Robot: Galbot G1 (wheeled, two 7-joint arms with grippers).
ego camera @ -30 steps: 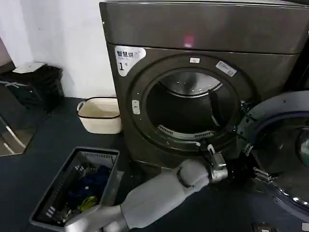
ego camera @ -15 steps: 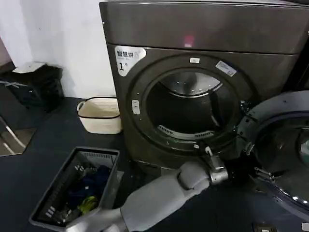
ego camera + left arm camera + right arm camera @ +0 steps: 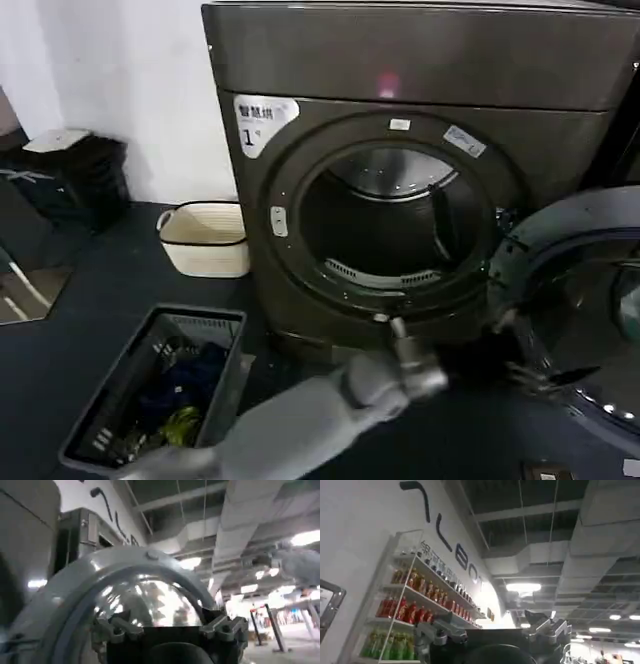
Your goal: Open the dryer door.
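Dryer door (image 3: 585, 310) swung fully open, hanging beside the dryer (image 3: 420, 180), dark inner face showing; drum hole uncovered; left gripper (image 3: 520, 368) at the door's lower inner rim, fingers apparently touching it (blurred, can't tell if spread or closed); in left wrist view, door (image 3: 125, 580) sits just ahead of the fingers (image 3: 117, 630); right gripper (image 3: 492, 635) up facing a drinks shelf (image 3: 415, 610), fingers spread apart, holding nothing; laundry basket (image 3: 110, 420) on floor, well apart.

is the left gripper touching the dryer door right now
Cannot tell. In the head view the left gripper sits at the edge of the open dryer door, but it blurs into the dark inner face, so neither contact nor gap shows.
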